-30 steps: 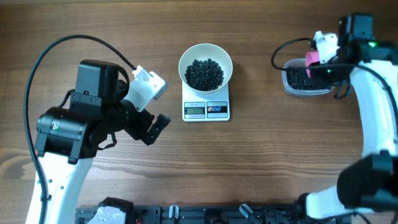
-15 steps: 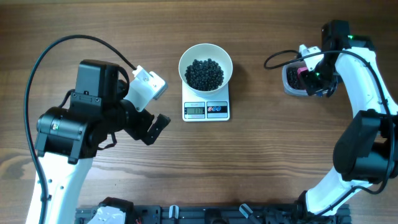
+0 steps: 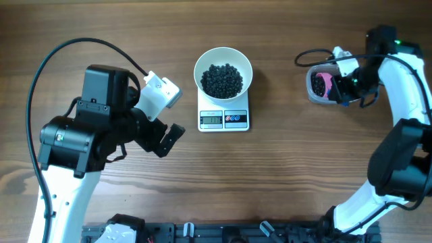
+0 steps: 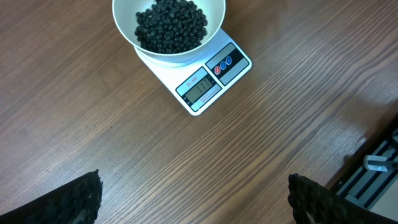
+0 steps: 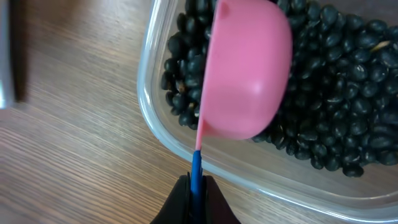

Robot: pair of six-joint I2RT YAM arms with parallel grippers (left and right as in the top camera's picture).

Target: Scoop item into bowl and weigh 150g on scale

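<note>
The white bowl (image 3: pixel 223 73) (image 4: pixel 168 32) holds a heap of small black beads (image 3: pixel 222 80) (image 4: pixel 171 25) and stands on the white scale (image 3: pixel 224 119) (image 4: pixel 213 76) at the table's centre back. My right gripper (image 3: pixel 345 86) (image 5: pixel 196 190) is shut on the blue handle of a pink scoop (image 3: pixel 324 84) (image 5: pixel 244 70). The scoop's cup lies turned on its side over more black beads (image 5: pixel 329 106) in a clear plastic tub (image 3: pixel 329 86) (image 5: pixel 155 127) at the far right. My left gripper (image 3: pixel 169 140) (image 4: pixel 193 199) hangs open over bare wood, left of the scale.
Black cables loop behind each arm (image 3: pixel 74 47) (image 3: pixel 307 57). A dark rail with fixtures (image 3: pixel 223 233) runs along the table's front edge. A grey object (image 5: pixel 7 53) shows at the left edge of the right wrist view.
My right gripper moved down over the tub, and the pink scoop now lies down among the beads. The left arm, bowl and scale have not moved.
</note>
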